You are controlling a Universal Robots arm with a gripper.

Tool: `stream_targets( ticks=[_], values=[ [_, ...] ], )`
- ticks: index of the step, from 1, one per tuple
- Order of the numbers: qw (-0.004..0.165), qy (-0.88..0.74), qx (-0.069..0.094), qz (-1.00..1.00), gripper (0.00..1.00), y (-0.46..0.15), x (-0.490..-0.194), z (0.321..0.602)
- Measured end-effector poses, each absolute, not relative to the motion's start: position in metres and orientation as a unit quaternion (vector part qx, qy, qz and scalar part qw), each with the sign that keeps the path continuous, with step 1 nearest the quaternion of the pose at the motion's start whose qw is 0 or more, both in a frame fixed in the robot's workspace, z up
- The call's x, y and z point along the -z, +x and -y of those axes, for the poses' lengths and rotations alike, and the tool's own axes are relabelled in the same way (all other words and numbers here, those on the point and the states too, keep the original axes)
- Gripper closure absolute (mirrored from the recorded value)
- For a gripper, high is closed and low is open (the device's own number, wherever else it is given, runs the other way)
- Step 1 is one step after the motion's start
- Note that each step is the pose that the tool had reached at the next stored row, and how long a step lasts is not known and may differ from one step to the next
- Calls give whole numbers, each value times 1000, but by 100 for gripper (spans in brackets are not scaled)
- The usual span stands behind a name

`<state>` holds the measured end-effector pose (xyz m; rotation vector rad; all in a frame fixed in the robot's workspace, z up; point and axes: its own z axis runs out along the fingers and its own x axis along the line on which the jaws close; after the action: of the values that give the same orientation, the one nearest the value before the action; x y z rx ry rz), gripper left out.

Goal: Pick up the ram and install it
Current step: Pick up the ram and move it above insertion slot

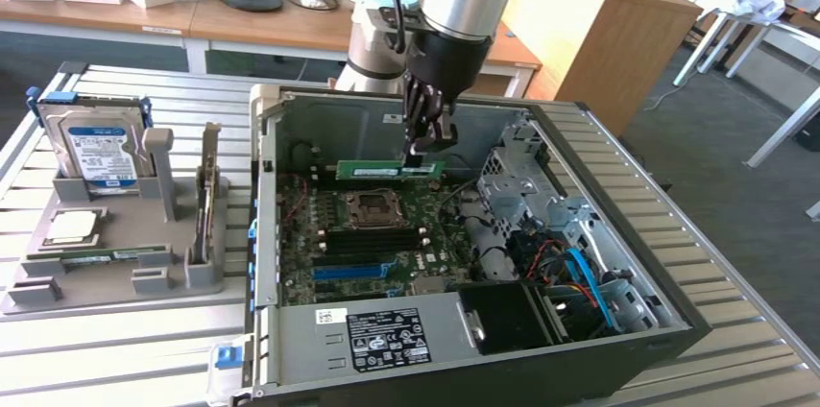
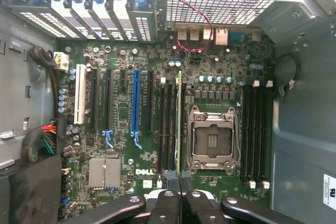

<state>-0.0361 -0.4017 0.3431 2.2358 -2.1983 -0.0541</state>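
The ram [image 1: 378, 170], a long thin green strip with a pale label, hangs level inside the open computer case, above the motherboard [image 1: 336, 284]. My gripper [image 1: 427, 148] is shut on one end of it from above. In the wrist view the ram [image 2: 179, 124] shows edge-on, running out from between my fingers [image 2: 167, 203]. There it lies over the black memory slots [image 2: 167, 124] beside the open processor socket [image 2: 211, 139]. Whether it touches a slot I cannot tell.
The case walls [image 1: 267, 234] ring the motherboard, with a power supply [image 1: 384, 335] at the near side and drive bays with cables [image 1: 577, 263] on the exterior view's right. On that view's left, a grey holder [image 1: 115, 277] carries a hard drive [image 1: 96, 143] and a silver processor chip [image 1: 71, 227].
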Motion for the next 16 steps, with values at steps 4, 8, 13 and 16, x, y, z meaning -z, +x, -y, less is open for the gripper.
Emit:
stream_targets(
  ticks=[4, 8, 13, 16],
  values=[
    [3, 713, 17, 701, 89, -36, -343, 402],
    [3, 713, 17, 701, 89, -36, -341, 402],
    [3, 713, 17, 701, 89, -36, -338, 402],
    [3, 713, 17, 701, 89, -36, -338, 402]
  ],
)
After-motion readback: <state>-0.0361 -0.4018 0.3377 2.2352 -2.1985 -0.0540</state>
